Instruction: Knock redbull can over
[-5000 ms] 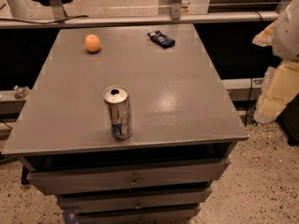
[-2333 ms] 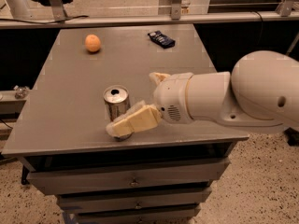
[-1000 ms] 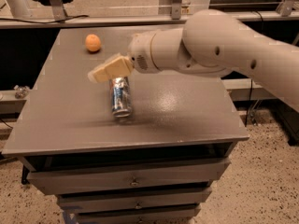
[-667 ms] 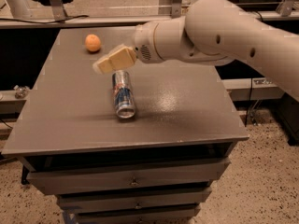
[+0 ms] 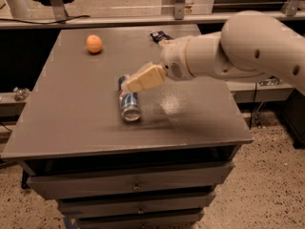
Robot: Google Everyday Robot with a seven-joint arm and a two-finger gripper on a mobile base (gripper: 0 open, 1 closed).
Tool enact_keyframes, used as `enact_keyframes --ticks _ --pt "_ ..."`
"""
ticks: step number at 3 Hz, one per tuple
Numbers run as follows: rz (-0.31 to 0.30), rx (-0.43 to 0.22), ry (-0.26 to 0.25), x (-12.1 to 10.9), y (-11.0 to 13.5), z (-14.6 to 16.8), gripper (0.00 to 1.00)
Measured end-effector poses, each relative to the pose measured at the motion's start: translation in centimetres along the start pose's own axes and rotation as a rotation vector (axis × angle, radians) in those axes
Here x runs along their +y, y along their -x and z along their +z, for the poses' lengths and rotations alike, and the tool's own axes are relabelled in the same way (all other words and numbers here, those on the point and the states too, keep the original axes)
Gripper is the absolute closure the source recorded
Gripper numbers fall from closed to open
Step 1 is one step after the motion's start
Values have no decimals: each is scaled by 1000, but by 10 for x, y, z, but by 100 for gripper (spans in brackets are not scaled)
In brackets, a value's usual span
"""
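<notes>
The redbull can point(image 5: 129, 102) lies on its side near the middle of the grey table point(image 5: 71, 113), its round end facing the front edge. It is silver with blue patches. My gripper point(image 5: 129, 85) hovers just above the can's far end, its cream-coloured finger pointing left and slightly down. The white arm point(image 5: 248, 46) reaches in from the right. The gripper holds nothing.
An orange fruit point(image 5: 94, 44) sits at the back left of the table. A flat dark blue packet point(image 5: 160, 36) lies at the back, partly hidden behind my arm. Drawers are below the table's front edge. A rail runs behind the table.
The can stood upright five seconds ago and now lies on its side. My arm swept in from the right, crossed over it, and has since drawn back right and lower.
</notes>
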State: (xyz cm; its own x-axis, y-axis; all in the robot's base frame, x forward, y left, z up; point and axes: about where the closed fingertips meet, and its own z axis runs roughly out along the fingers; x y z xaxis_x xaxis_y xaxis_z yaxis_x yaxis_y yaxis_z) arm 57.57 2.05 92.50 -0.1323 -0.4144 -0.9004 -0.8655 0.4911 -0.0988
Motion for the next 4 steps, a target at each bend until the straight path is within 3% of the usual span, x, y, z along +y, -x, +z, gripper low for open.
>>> enact_keyframes --ticks 2,3,4 --pt "-20 69 -24 -6 -77 -103 0" --pt "-23 112 -45 -18 -102 -148 0" --pt "-22 117 -41 -18 -104 -152 0"
